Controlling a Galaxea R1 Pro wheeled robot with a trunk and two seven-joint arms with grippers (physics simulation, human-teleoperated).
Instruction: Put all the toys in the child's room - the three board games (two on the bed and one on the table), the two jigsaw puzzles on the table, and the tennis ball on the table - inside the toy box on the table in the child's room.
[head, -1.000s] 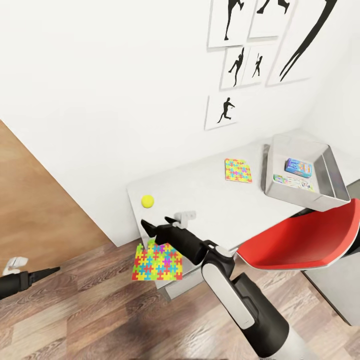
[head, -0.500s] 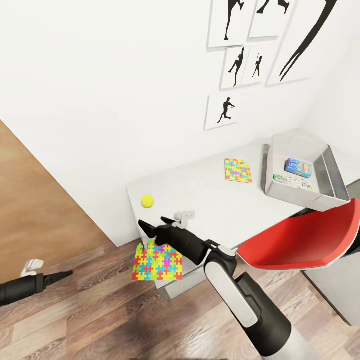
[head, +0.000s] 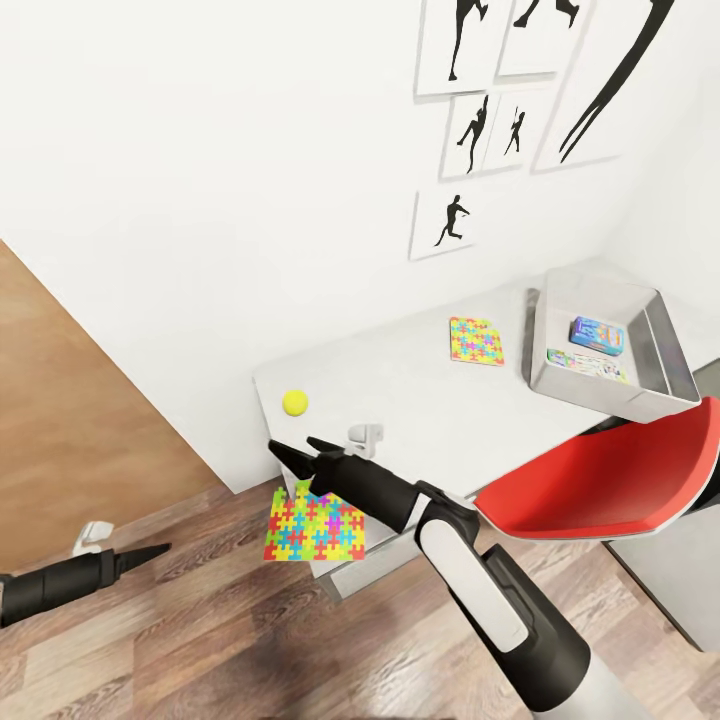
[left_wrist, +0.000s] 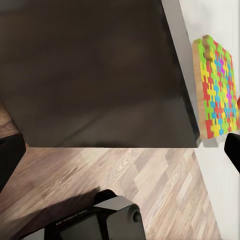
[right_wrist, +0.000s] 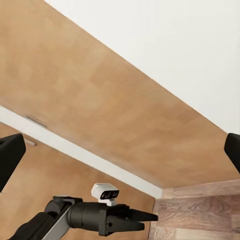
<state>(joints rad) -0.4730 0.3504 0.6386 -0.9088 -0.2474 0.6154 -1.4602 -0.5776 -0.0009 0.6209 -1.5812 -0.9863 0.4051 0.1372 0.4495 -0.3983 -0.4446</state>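
1. The right gripper (head: 295, 458) has its two dark jaws spread apart with nothing between them; it hangs over the near corner of the long pale grey-white table (head: 420, 400).
2. The left gripper (head: 150, 552) is low over the wood-plank floor (head: 200, 620), well apart from the right one. In the left wrist view its jaws look spread apart and hold nothing.
3. A flat square jigsaw puzzle of yellow, blue, pink, green and orange pieces (head: 315, 523) lies just below the right jaws, overhanging the table's near edge. In the left wrist view it shows edge-on (left_wrist: 216, 92), beyond the left jaws at the table's rim.
4. The small yellow-green tennis ball (head: 294, 402) rests on the table just beyond the right jaws, not touching them.
5. A small pale grey bracket-like object (head: 366, 436) sits on the right gripper; it is the gripper's camera.
6. A second multicoloured jigsaw square (head: 476, 340) lies flat on the table, well beyond the right jaws.
7. The light grey open-topped toy box (head: 655, 390) sits farther still, at the table's far end. Inside it lie a blue board game box (head: 597, 334) and a pale flat game box (head: 588, 363), side by side.
8. A red chair (head: 610, 480) stands at the table beneath the toy box.
9. Black athlete-silhouette posters (head: 470, 130) hang on the white wall behind.
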